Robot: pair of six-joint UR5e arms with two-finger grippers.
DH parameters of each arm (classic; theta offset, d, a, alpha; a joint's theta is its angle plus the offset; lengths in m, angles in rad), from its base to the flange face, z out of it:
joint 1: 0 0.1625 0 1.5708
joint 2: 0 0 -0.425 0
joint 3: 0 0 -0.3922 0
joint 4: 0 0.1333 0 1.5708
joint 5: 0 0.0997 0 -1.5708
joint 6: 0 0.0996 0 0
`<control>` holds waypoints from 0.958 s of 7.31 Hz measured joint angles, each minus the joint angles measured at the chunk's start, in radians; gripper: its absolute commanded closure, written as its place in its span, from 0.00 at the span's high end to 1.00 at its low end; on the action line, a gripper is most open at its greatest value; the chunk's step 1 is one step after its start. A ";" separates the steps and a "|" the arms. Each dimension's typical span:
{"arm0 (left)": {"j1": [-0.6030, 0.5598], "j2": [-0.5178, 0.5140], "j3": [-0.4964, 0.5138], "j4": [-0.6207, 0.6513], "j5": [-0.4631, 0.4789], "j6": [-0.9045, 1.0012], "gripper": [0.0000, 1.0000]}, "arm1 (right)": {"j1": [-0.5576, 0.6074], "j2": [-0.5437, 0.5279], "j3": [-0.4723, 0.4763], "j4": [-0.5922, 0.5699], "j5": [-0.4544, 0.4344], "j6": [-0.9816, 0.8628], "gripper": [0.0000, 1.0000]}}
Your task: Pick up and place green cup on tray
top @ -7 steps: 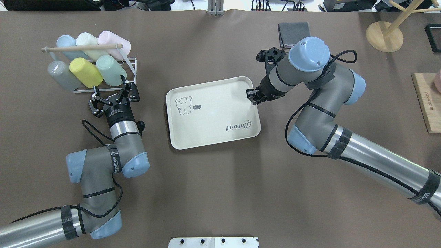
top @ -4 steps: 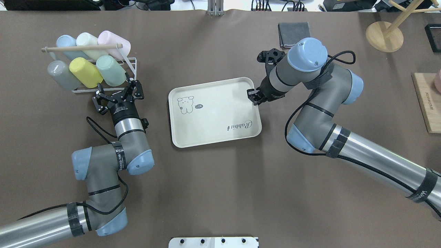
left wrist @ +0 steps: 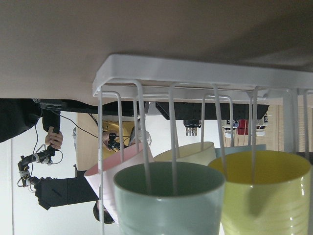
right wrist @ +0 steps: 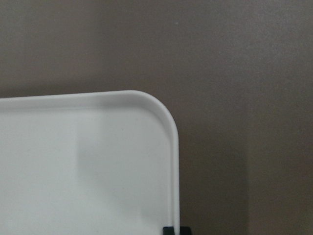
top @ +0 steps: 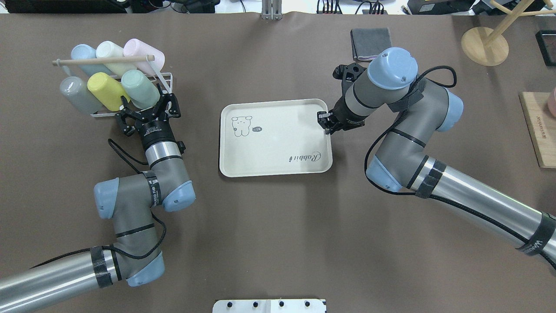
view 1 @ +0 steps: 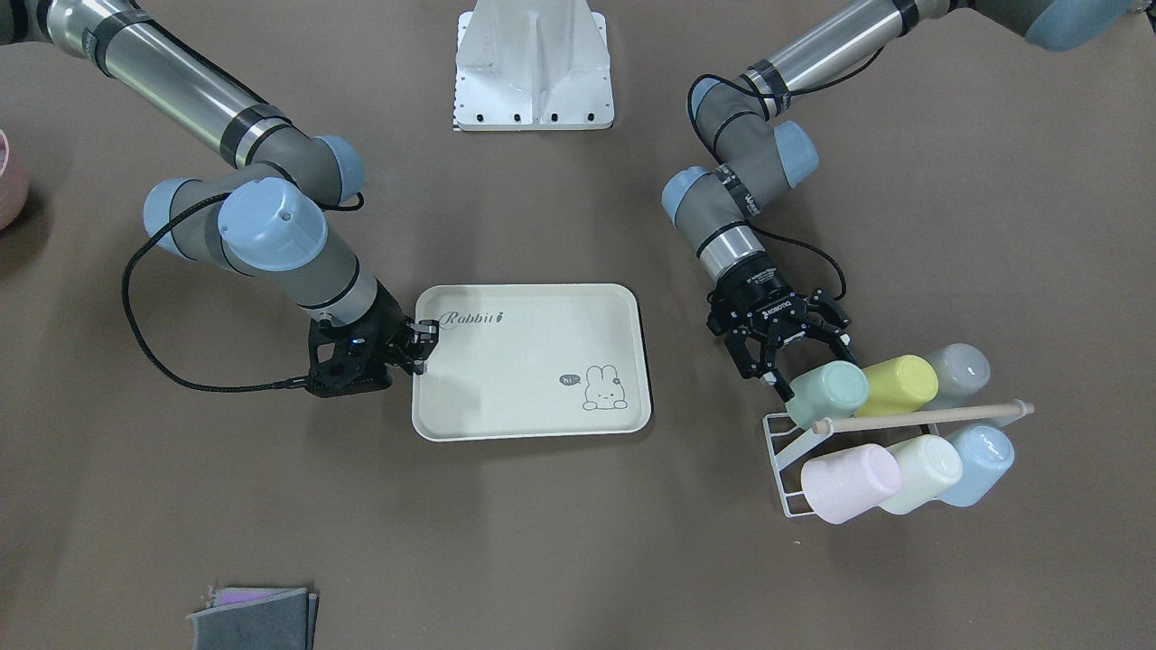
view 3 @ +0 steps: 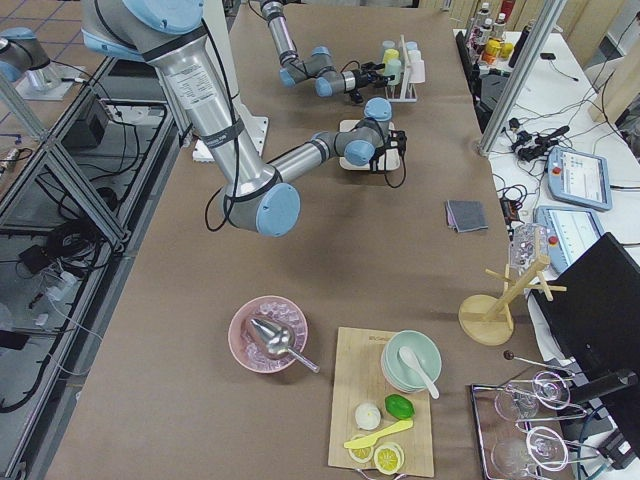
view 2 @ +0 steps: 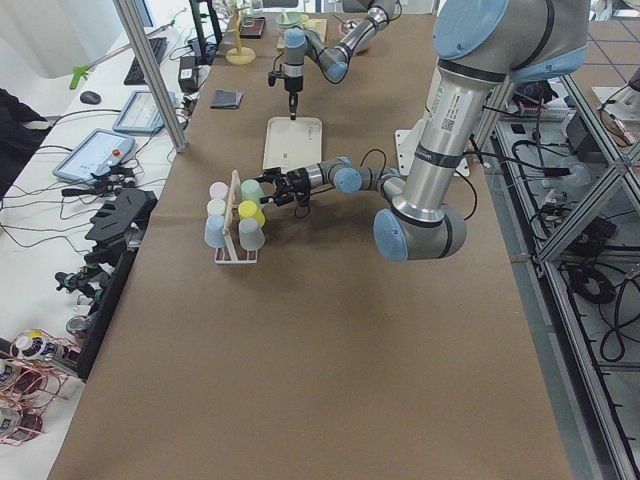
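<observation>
The green cup (top: 140,89) lies on its side in a white wire rack (top: 168,83), lower row, nearest the tray; it also shows in the front view (view 1: 829,390) and fills the left wrist view (left wrist: 168,200), mouth toward the camera. My left gripper (top: 147,103) is open, its fingers spread just short of the cup's mouth (view 1: 806,368). The cream tray (top: 269,150) lies flat at the table's middle. My right gripper (top: 325,123) is shut on the tray's right rim near its far corner (view 1: 424,341); the right wrist view shows that corner (right wrist: 166,117).
The rack also holds a yellow-green cup (top: 106,91), a grey cup (top: 76,93), and blue, cream and pink cups behind a wooden rod (top: 102,60). A folded grey cloth (top: 370,41), a wooden stand (top: 484,45) and a cutting board (top: 538,130) lie to the right.
My left gripper moved forward to the green cup's mouth, still open. My right gripper dragged the tray to the right and turned it square to the table.
</observation>
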 measured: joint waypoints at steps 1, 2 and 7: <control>-0.006 -0.005 0.009 -0.002 0.000 0.000 0.97 | 0.000 -0.006 0.004 0.000 0.003 0.015 0.00; -0.011 -0.007 0.016 -0.008 0.001 0.000 0.79 | 0.001 -0.010 0.006 0.000 0.004 0.023 0.00; -0.026 -0.008 0.020 -0.016 0.011 0.002 0.18 | 0.011 -0.019 0.014 -0.042 0.011 0.029 1.00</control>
